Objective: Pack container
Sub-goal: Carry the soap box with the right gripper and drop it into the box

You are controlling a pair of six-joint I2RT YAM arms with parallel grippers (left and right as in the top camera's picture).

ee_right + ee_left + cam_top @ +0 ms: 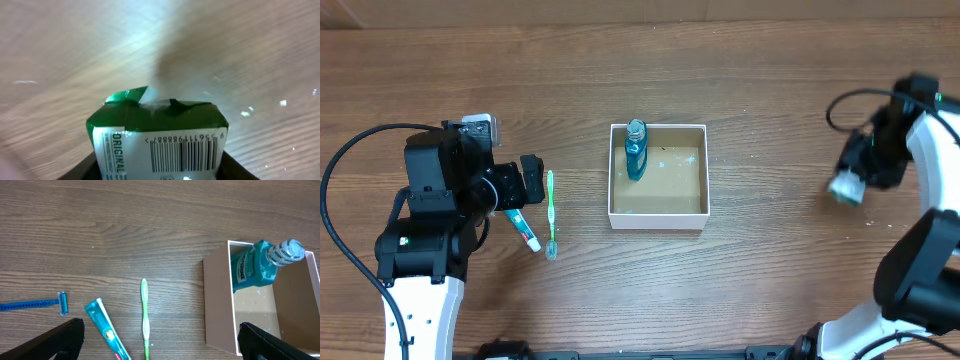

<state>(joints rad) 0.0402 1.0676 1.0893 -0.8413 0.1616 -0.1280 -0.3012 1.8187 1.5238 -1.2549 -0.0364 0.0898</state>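
The container (675, 180) sits in the middle of the wooden table (770, 290), a square white-walled box with a brown floor, open at the top. A teal mouthwash bottle (636, 150) with a clear cap is already inside, in the far-left corner, leaning against the wall (the label faces the left wrist camera and reads Listerine). The rest of the floor shows only a few pale specks.

To the left of the box, well apart from it, lie a green toothbrush (551, 212) and a teal toothpaste tube (524, 230) just beside it, the tube angled. The left wrist view also shows a blue razor (35, 304) further out, lying flat.

The left gripper (161, 330) hangs above these items with its jaws spread wide and nothing between them. One dark fingertip (67, 335) shows at each lower corner of its own camera's view.

Off to the right of the box, the right gripper (847, 186) has its jaws clamped on a green and white packet (157, 142), printed with a barcode and the word ORIGINAL. The background in that view is blurred.
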